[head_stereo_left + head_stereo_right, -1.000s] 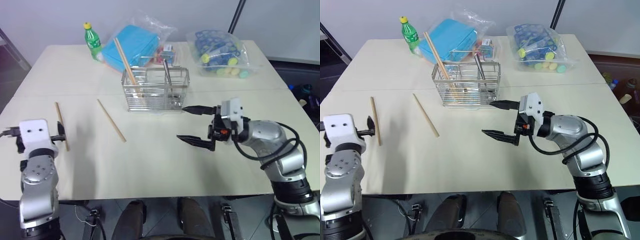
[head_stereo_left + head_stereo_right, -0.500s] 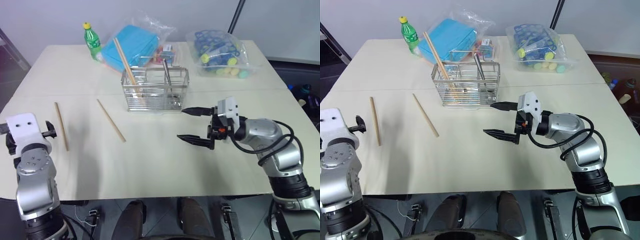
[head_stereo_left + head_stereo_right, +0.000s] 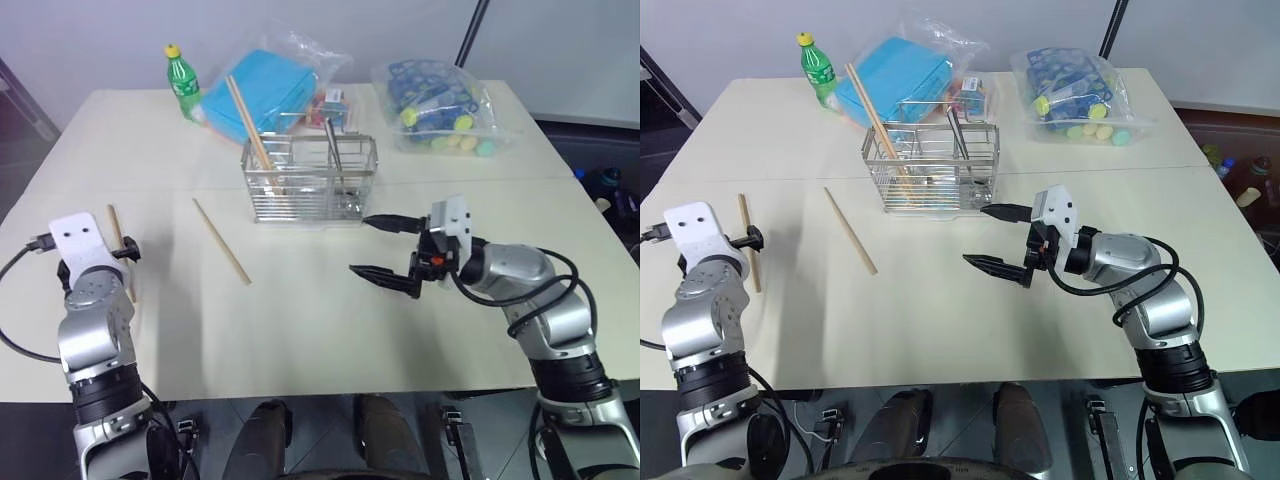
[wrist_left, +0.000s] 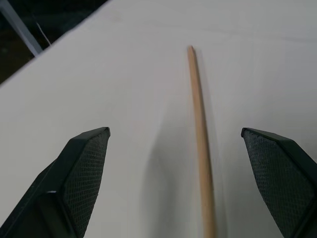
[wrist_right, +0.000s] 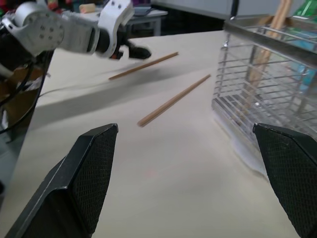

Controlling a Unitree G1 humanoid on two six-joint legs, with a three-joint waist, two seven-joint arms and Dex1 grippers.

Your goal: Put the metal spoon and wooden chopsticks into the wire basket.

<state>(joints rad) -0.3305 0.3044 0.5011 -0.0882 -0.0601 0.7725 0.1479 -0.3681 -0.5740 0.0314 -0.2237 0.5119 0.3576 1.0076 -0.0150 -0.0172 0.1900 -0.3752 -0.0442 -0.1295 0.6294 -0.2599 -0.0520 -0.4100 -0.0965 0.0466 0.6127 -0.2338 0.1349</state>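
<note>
Your table has open room near you. The basket sits mid-far, already holding two chopsticks and the spoon. Your right gripper, jaws wide and empty, hovers just right of it. Your left gripper, also wide and empty, straddles a stick by the left edge; another stick lies between.

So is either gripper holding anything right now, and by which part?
Nothing is held. The left gripper is open, its fingers either side of a chopstick lying on the table. The right gripper is open near the basket.
</note>
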